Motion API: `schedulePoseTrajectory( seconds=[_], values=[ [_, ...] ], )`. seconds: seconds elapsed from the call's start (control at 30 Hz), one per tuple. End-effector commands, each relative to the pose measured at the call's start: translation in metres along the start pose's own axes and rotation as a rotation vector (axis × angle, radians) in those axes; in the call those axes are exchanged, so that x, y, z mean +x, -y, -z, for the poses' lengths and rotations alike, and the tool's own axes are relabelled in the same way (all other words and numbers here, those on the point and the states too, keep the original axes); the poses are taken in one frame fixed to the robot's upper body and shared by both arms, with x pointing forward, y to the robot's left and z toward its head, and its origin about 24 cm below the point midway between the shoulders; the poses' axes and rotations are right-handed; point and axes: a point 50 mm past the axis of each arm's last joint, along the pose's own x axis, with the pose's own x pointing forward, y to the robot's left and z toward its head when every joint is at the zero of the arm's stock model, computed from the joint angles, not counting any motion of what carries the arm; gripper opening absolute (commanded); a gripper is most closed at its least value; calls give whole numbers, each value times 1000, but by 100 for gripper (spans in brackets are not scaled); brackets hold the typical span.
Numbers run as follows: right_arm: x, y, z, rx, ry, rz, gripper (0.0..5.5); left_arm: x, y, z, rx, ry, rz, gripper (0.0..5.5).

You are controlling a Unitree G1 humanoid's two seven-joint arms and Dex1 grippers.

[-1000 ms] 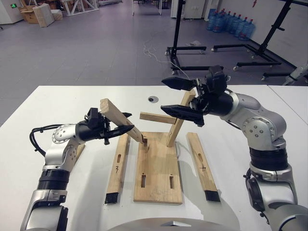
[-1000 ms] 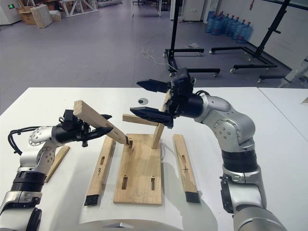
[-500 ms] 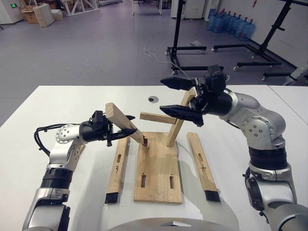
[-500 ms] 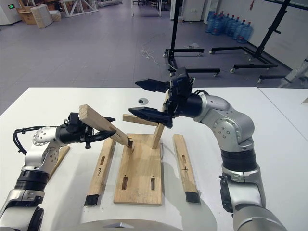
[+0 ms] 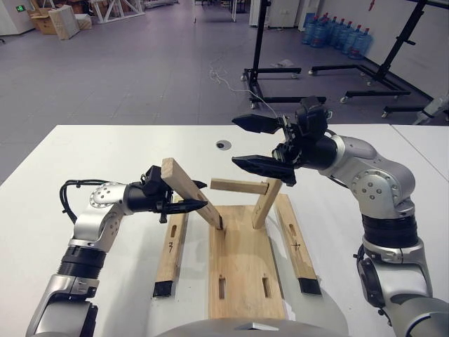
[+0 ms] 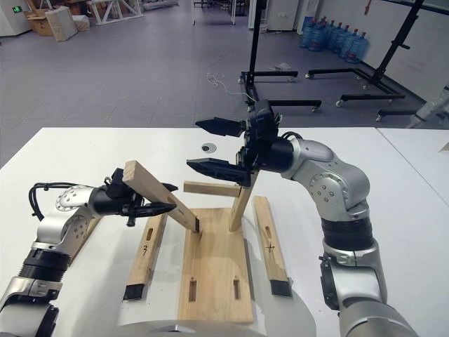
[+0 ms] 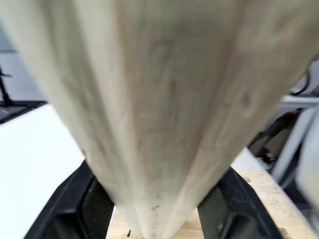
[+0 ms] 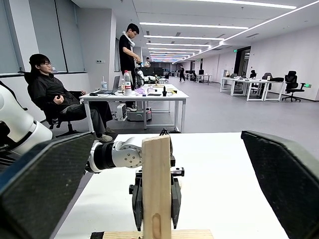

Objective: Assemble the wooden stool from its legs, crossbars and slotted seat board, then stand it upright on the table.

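white counter [image 5: 84, 154] in a wide grey-floored hall, black wheeled stands [image 5: 280, 70] behind. seat board [image 5: 242, 270] lies flat at the near middle, with a left loose leg [image 5: 172, 249] and a right loose leg [image 5: 295, 242] alongside. left gripper [image 5: 200, 194] clamps a tilted leg [image 5: 174, 173] whose foot meets the board; right gripper [image 5: 235, 140] gapes wide above the crossbar [image 5: 238, 186].

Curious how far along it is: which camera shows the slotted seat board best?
The left eye view: the seat board lies flat, slots visible. The right eye view nearly matches; the wrist views catch slivers of it.
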Motion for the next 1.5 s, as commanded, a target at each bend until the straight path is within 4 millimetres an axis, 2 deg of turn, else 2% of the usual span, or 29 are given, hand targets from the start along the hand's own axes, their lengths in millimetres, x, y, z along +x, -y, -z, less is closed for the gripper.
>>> schedulePoseTrajectory(
  seconds=[0.03,0.2,0.33,0.47,0.57,0.73,0.83,0.9,1.13,1.3,1.5],
  values=[
    [3,-3,-2,-14,-1,-17,537,-4,3,6,-82,-80,10,204],
    [-6,-2,-21,-39,37,0,537,-8,4,10,-74,-144,-16,204],
    [-34,4,-52,-77,68,70,537,-9,5,10,-64,-166,-31,204],
    [-63,10,-62,-72,-8,119,537,-9,3,12,-59,-188,-43,204],
    [-72,7,-43,26,-70,88,537,-8,4,15,-62,-196,-48,204],
    [-84,-1,17,260,-179,116,537,-7,7,19,-55,-210,-62,204],
    [-92,-9,44,335,-230,137,537,-7,7,20,-52,-214,-67,204],
    [-91,-11,48,347,-230,134,537,-7,8,21,-53,-217,-71,204],
    [-81,-8,45,331,-247,72,537,3,7,30,-106,-227,-53,204],
    [-80,-1,42,320,-256,64,537,8,9,48,-237,-319,-23,204],
    [-79,0,47,326,-268,50,537,9,-1,53,-322,-270,-80,204]
  ],
)
